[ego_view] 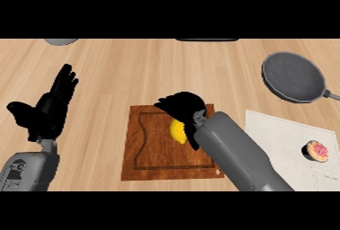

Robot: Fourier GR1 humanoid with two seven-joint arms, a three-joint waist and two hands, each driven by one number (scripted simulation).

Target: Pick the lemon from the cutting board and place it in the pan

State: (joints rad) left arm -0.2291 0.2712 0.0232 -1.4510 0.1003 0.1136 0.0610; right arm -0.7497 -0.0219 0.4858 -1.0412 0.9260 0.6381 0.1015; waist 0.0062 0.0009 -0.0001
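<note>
Head view shows the right hand (182,108) curled around the lemon (176,131) on the cutting board (149,148), grasp step; next, lift toward the far-right pan (294,77).

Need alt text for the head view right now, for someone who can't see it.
The right hand curls over a lemon on the cutting board. The grey pan sits far right, and the open left hand rests at the left.
</note>
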